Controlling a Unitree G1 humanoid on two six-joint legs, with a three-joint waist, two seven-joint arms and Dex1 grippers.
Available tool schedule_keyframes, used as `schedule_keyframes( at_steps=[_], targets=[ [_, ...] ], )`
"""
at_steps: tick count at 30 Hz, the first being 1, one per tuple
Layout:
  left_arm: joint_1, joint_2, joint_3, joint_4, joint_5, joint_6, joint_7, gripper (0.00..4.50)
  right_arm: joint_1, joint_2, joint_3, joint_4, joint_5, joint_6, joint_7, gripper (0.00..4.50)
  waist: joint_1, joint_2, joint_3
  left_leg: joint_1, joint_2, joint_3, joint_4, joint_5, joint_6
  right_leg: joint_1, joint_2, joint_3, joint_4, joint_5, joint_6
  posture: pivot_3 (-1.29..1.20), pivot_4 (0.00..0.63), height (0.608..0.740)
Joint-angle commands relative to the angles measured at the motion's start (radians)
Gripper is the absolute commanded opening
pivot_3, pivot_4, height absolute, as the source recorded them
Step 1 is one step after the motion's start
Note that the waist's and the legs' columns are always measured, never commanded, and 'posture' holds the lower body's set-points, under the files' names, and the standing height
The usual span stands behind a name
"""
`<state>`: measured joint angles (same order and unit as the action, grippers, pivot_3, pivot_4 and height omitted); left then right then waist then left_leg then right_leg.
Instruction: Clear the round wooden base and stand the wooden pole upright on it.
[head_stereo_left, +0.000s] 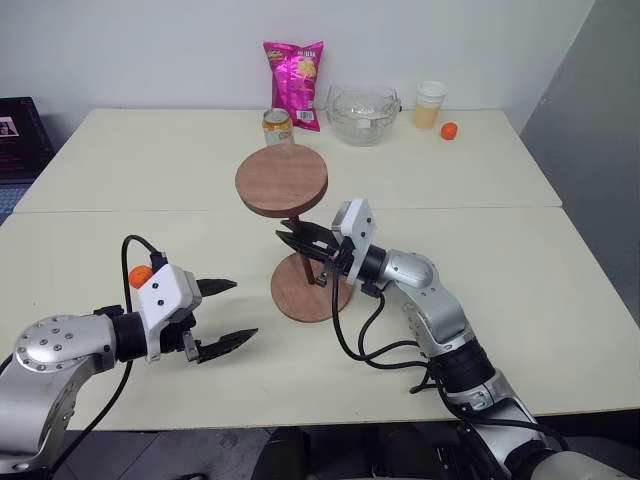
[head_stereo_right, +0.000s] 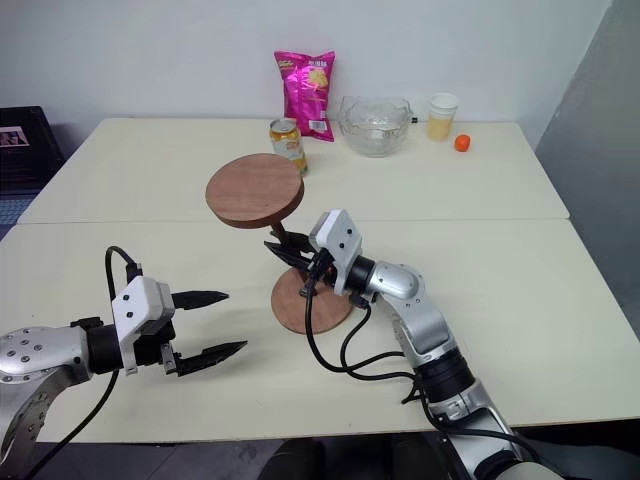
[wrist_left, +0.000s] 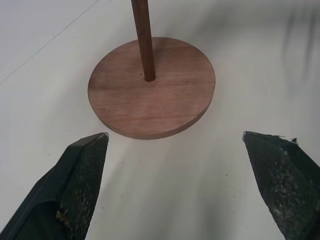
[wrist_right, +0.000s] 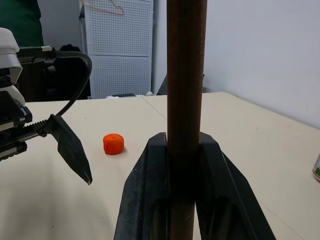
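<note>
Right fingers (head_stereo_left: 296, 238) clamp the pole (head_stereo_left: 303, 262), which stands upright in the base (head_stereo_left: 310, 290) mid-surface (head_stereo_left: 520, 270), its disc end on top. Left fingers (head_stereo_left: 226, 315) gape wide and empty, near the base.

pink chip bag (head_stereo_left: 294, 71): has printing on the front, but too small to read
can (head_stereo_left: 278, 127): label's there, can't make out any words
everything else: no readable text, numbers or signs anywhere
</note>
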<state>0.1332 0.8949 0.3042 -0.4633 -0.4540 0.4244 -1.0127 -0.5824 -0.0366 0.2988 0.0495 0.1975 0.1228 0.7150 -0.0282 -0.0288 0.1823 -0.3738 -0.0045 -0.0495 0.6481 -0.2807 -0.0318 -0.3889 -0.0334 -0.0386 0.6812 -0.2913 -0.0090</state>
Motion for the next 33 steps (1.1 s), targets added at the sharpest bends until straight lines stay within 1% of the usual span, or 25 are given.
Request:
schedule_keyframes(
  at_steps=[1,10,15,23,33],
  targets=[
    [-0.007,0.001,0.003,-0.008,0.002,-0.020,0.004,4.50,0.011,-0.007,0.012,-0.008,-0.011,0.047,-0.010,0.26,0.000,0.000,0.000,0.000,0.000,0.000,0.000,0.000,0.000,0.000,0.000,0.000,0.000,0.000,0.000,0.00,0.150,0.740],
    [-0.010,-0.002,0.000,0.000,0.002,-0.030,0.004,4.50,-0.006,-0.030,0.007,0.032,-0.048,0.170,-0.072,0.26,0.001,0.000,-0.001,0.004,0.000,0.000,-0.001,0.000,0.000,0.004,0.000,0.000,0.000,0.000,0.000,0.00,0.150,0.740],
    [-0.025,-0.013,0.007,0.001,-0.016,-0.017,0.014,4.50,0.013,-0.046,0.018,0.055,-0.065,0.163,-0.075,0.26,0.003,0.000,-0.003,0.010,0.000,0.000,-0.001,0.000,0.000,0.009,0.000,0.000,0.000,0.000,0.000,0.00,0.150,0.740],
    [-0.035,-0.016,0.012,-0.010,-0.039,0.006,0.025,4.50,0.032,-0.063,0.029,0.094,-0.076,0.197,-0.091,0.26,0.003,0.000,-0.013,0.011,0.000,0.000,-0.001,0.000,0.000,0.010,0.000,0.000,0.000,0.000,0.000,0.00,0.150,0.740],
    [-0.039,-0.014,0.009,-0.005,-0.041,0.005,0.025,4.50,0.036,-0.093,0.074,0.112,-0.096,0.204,-0.090,0.26,0.003,0.006,-0.024,0.012,0.000,0.000,-0.002,0.000,0.000,0.011,0.000,0.000,0.000,0.000,0.000,0.00,0.150,0.740]
  ],
)
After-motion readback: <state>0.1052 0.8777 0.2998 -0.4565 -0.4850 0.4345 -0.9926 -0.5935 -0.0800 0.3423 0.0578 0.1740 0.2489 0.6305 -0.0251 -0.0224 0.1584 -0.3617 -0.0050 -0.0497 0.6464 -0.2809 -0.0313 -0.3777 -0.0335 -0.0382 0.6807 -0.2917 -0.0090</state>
